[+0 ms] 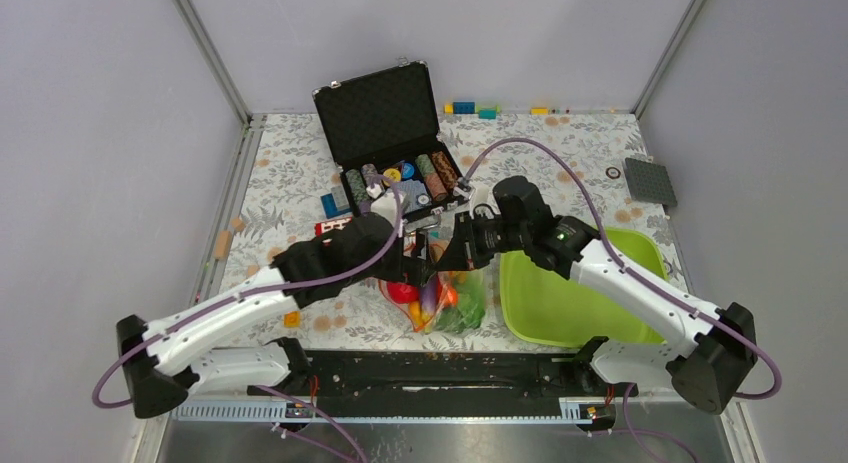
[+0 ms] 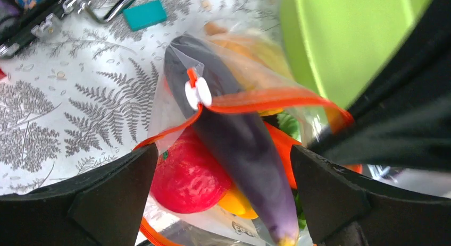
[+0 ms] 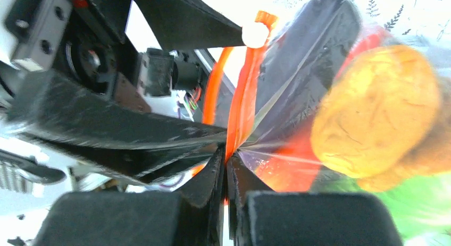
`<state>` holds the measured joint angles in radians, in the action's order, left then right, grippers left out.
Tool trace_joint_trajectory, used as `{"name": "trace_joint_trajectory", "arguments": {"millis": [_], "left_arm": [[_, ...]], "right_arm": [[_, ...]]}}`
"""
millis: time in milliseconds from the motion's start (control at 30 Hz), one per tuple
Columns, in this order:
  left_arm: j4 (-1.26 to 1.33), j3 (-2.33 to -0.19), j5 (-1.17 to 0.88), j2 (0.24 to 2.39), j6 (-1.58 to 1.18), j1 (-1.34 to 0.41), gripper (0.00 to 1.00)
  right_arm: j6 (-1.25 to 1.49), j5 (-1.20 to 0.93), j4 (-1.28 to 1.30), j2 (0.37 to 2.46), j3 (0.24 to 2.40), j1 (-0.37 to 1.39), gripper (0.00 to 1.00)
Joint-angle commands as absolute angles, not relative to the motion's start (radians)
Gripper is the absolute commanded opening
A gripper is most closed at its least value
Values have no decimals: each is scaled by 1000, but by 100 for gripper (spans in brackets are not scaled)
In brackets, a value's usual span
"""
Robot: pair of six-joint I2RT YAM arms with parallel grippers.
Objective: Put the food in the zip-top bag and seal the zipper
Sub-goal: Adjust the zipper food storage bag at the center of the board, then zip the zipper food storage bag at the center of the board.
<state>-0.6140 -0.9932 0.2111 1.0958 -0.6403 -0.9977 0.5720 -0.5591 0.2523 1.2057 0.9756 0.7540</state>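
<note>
The clear zip-top bag lies between the two grippers, left of the tray. Inside it I see the purple eggplant, red apple, a yellow pepper, some orange carrot and green lettuce. The orange-red zipper carries a white slider. My left gripper is open, one jaw on each side of the bag just below the slider. My right gripper is shut on the zipper strip at the bag's far end. The fish is hidden.
The lime-green tray sits right of the bag. An open black case of poker chips stands behind it. Small bricks and a grey baseplate lie at the back. A teal brick lies near the case.
</note>
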Motion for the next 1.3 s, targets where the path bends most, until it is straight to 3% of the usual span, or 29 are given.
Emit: {"name": "trace_joint_trajectory", "arguments": {"millis": [0, 100, 267, 467, 533, 767, 900, 1100, 1267], "left_arm": [[-467, -1022, -77, 941, -576, -1016, 99], [-447, -1041, -118, 870, -539, -1016, 99], [-418, -1082, -8, 769, -457, -1015, 99], [-412, -1085, 391, 772, -355, -978, 99], [-417, -1090, 399, 805, -316, -900, 99], [-169, -896, -234, 712, -131, -538, 99], [-91, -791, -491, 706, 20, -484, 99], [-82, -665, -876, 681, 173, -482, 99], [147, -576, -992, 697, -65, -489, 99]], "right_arm": [[297, -500, 412, 1180, 1122, 745, 0], [204, -512, 465, 1183, 1151, 720, 0], [16, -636, 562, 1251, 1233, 697, 0], [-269, -852, 703, 1355, 1385, 677, 0], [-365, -862, 833, 1408, 1464, 677, 0], [-899, -908, 1242, 1562, 1654, 671, 0], [-1082, -901, 1468, 1658, 1821, 669, 0], [-1136, -886, 1543, 1741, 1897, 669, 0], [-998, -883, 1421, 1754, 1876, 668, 0]]}}
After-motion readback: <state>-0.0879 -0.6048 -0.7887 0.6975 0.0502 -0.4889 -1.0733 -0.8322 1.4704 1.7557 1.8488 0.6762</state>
